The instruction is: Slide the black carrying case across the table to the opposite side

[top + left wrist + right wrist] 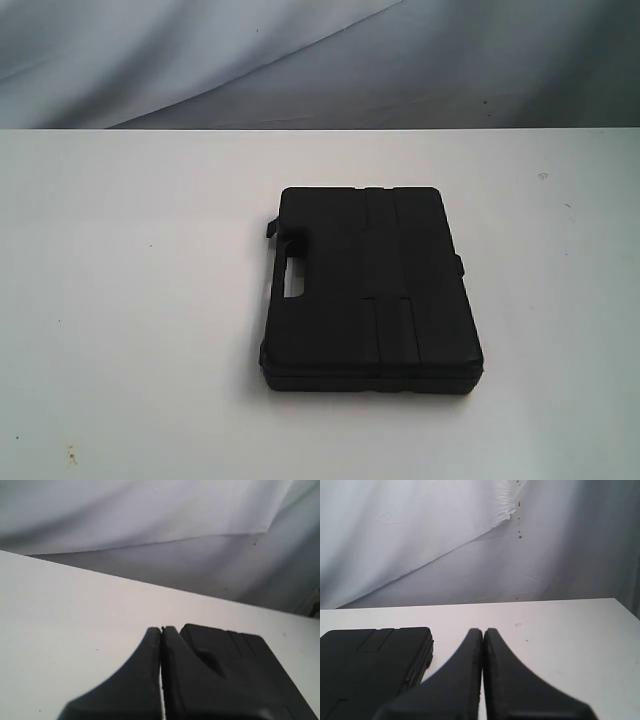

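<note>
The black carrying case lies flat near the middle of the white table, its handle cutout facing left. Neither arm shows in the exterior view. My left gripper is shut with nothing between its fingers; the case lies just beyond and beside it. My right gripper is shut and empty too, and the case sits off to one side of it, apart from the fingers.
A grey-white cloth backdrop hangs behind the table's far edge. A few small specks mark the tabletop. Bare table surface lies on both sides of the case.
</note>
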Controlling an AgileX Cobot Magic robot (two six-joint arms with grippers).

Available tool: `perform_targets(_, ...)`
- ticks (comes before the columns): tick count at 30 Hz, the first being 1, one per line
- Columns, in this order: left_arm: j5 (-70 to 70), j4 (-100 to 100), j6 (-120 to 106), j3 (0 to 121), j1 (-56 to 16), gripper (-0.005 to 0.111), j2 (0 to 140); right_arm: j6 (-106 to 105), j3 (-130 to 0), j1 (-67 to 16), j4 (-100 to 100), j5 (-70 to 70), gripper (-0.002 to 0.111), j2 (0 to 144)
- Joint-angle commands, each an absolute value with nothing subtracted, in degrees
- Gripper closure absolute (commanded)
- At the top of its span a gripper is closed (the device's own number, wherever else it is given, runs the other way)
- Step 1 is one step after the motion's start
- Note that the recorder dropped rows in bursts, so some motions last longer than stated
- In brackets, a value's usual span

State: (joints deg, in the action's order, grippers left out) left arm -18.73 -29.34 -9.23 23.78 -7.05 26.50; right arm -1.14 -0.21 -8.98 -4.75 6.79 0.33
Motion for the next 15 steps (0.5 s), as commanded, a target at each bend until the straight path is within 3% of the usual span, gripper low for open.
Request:
perform_targets(1, -25.0, -30.0, -15.8, 32.5, -7.0, 0.107, 36.5, -1.3, 0.0, -8.6, -5.2, 6.7, 0.108, 0.0)
perform_targets(15, -37.8, -29.7, -20.1, 53.3, -7.0, 0.107, 57.5, -1.3, 0.0, -8.6, -5.2, 6.7, 0.108, 0.0)
